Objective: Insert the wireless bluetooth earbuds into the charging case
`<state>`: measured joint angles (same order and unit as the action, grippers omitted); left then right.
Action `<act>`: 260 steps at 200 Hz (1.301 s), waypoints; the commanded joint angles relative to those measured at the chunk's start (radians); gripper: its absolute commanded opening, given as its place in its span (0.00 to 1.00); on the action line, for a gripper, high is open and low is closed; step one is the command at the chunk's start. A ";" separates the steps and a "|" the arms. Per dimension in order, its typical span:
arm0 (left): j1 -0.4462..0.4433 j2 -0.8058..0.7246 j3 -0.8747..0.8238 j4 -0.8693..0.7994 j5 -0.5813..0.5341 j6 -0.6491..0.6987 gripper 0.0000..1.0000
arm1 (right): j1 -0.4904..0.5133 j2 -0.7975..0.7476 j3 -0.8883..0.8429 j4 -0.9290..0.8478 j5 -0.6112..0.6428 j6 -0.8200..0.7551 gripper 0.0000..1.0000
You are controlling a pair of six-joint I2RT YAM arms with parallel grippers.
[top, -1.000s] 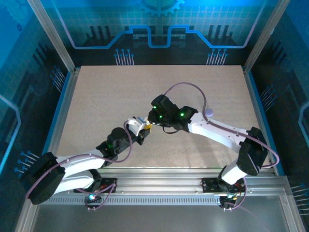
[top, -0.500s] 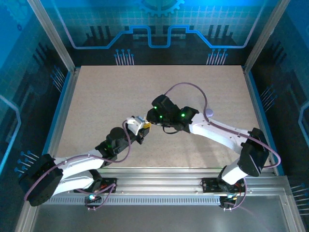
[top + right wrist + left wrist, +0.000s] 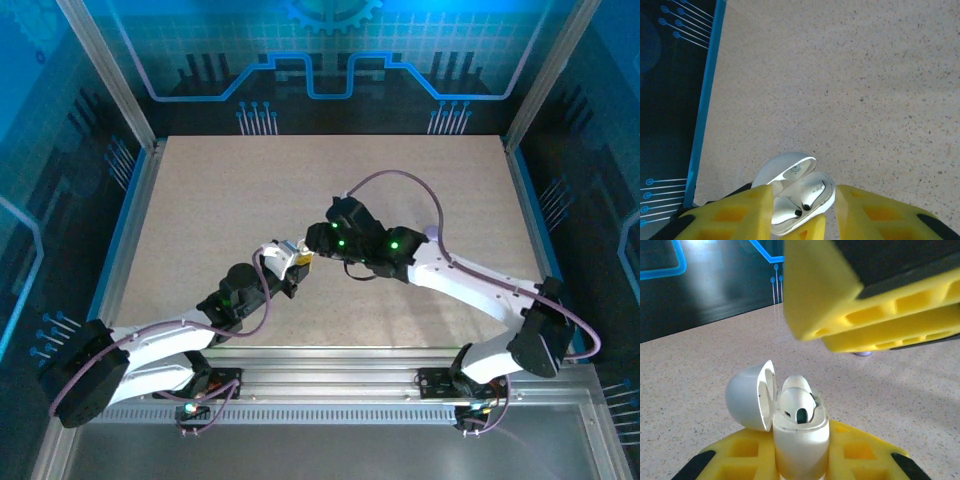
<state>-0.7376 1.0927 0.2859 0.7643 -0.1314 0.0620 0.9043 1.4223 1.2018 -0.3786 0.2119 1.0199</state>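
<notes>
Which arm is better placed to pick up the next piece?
Right, probably. The left tool is shut on the open case; the right tool is open and empty above it, and a pale purple piece lies nearby.

Mid-counter, the case stands upright between the left fingers, with its lid swung open to its left. Two earbuds sit in the case. The right fingers hang just above and to the right of it, not touching. Behind them, a small piece lies on the counter.
</notes>
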 commanded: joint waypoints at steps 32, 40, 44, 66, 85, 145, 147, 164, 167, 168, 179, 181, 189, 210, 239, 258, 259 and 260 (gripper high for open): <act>0.006 -0.054 0.052 -0.009 0.088 -0.007 0.12 | 0.009 -0.139 -0.096 0.099 0.079 -0.192 0.41; 0.006 -0.059 0.059 -0.022 0.108 -0.010 0.12 | 0.008 -0.162 -0.108 0.109 0.082 -0.227 0.42; 0.007 -0.062 0.064 -0.031 0.118 -0.011 0.12 | 0.006 -0.172 -0.115 0.114 0.083 -0.244 0.42; 0.007 -0.083 0.085 -0.059 0.166 -0.020 0.12 | -0.005 -0.236 -0.157 0.141 0.081 -0.348 0.44; 0.006 -0.107 0.103 -0.084 0.205 -0.024 0.12 | -0.016 -0.306 -0.211 0.181 0.081 -0.446 0.47; 0.007 -0.145 0.182 -0.177 0.378 -0.027 0.12 | -0.089 -0.582 -0.416 0.282 -0.091 -0.775 0.57; 0.006 -0.146 0.185 -0.178 0.384 -0.027 0.12 | -0.093 -0.588 -0.420 0.279 -0.100 -0.783 0.58; 0.007 -0.146 0.200 -0.178 0.422 -0.030 0.12 | -0.132 -0.625 -0.435 0.235 -0.203 -0.884 0.61; 0.006 -0.146 0.199 -0.173 0.426 -0.032 0.12 | -0.139 -0.629 -0.435 0.224 -0.219 -0.902 0.61; 0.007 -0.146 0.200 -0.170 0.428 -0.032 0.12 | -0.141 -0.631 -0.435 0.222 -0.225 -0.905 0.61; 0.007 -0.148 0.199 -0.156 0.441 -0.035 0.12 | -0.169 -0.648 -0.439 0.200 -0.305 -0.971 0.62; 0.007 -0.148 0.201 -0.157 0.445 -0.034 0.12 | -0.174 -0.652 -0.441 0.198 -0.323 -0.982 0.62; 0.007 -0.149 0.207 -0.162 0.455 -0.033 0.12 | -0.194 -0.669 -0.452 0.202 -0.394 -1.029 0.63; 0.006 -0.154 0.226 -0.187 0.481 -0.025 0.12 | -0.234 -0.718 -0.498 0.234 -0.519 -1.145 0.65; 0.007 -0.156 0.240 -0.189 0.512 -0.028 0.12 | -0.295 -0.727 -0.507 0.219 -0.608 -1.213 0.71; 0.006 -0.165 0.236 -0.188 0.512 -0.026 0.12 | -0.342 -0.691 -0.473 0.179 -0.695 -1.229 0.74; 0.007 -0.166 0.235 -0.188 0.512 -0.025 0.12 | -0.343 -0.689 -0.471 0.178 -0.700 -1.230 0.75; 0.007 -0.166 0.235 -0.189 0.512 -0.025 0.12 | -0.345 -0.687 -0.468 0.176 -0.704 -1.232 0.75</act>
<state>-0.7357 0.9546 0.4892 0.5720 0.3382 0.0467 0.6056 0.7067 0.6987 -0.1688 -0.3305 -0.1249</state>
